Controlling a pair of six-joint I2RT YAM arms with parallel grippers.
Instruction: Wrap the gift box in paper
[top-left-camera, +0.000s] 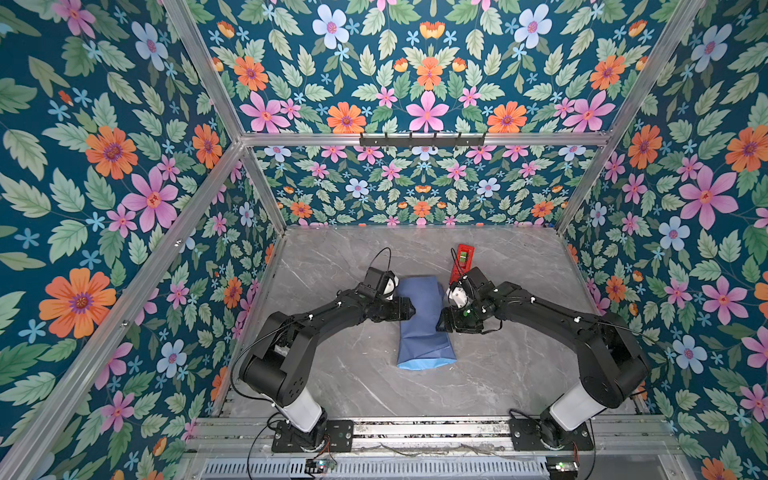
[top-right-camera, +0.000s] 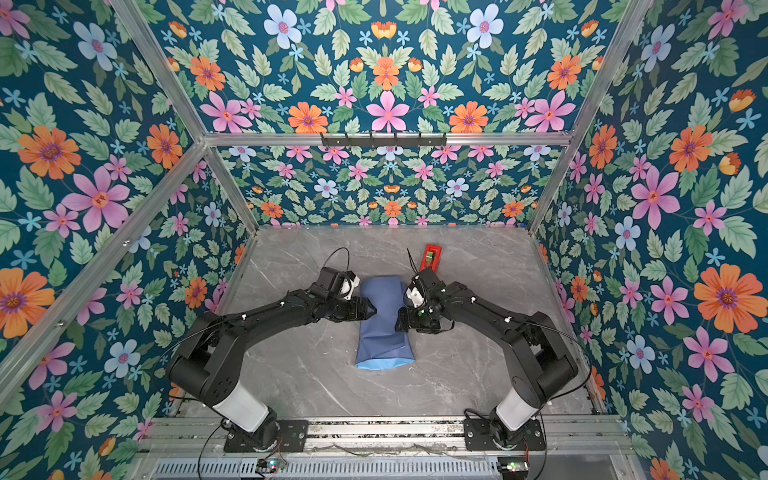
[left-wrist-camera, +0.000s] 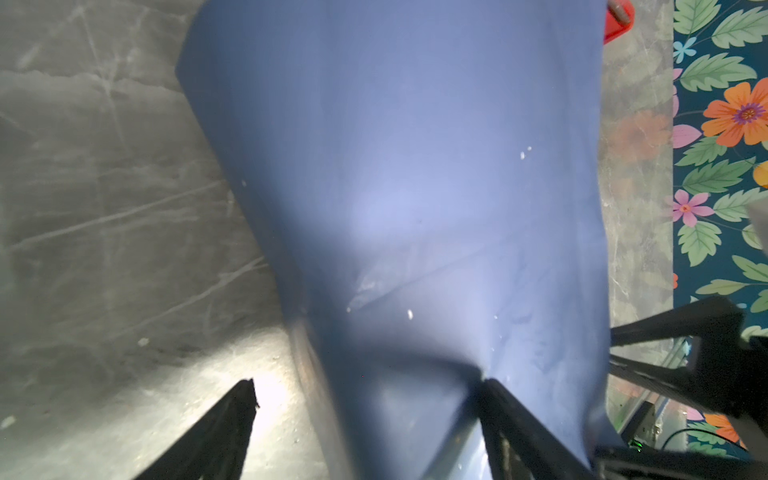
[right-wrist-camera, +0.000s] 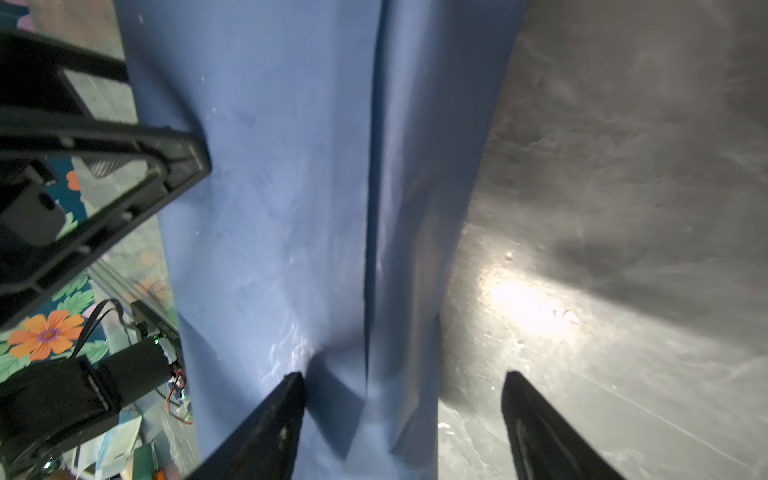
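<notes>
Both top views: mounted high over the arm-base side, tilted down toward the back wall (top-left-camera: 415, 187). Far out, with the full counter (top-left-camera: 332, 386), left arm (top-left-camera: 316, 315), right arm (top-left-camera: 548, 309) and paper (top-left-camera: 422, 328) all in frame. Stereo pair, near-same coverage, small sideways offset. Left wrist cam: just behind the left end effector (left-wrist-camera: 366, 379), very close, looking along its fingers across the paper. Right wrist cam: same setup behind the right end effector (right-wrist-camera: 404, 373), facing the opposite way. Wrist views overlap on the paper, and each catches the other end effector at its frame edge.
</notes>
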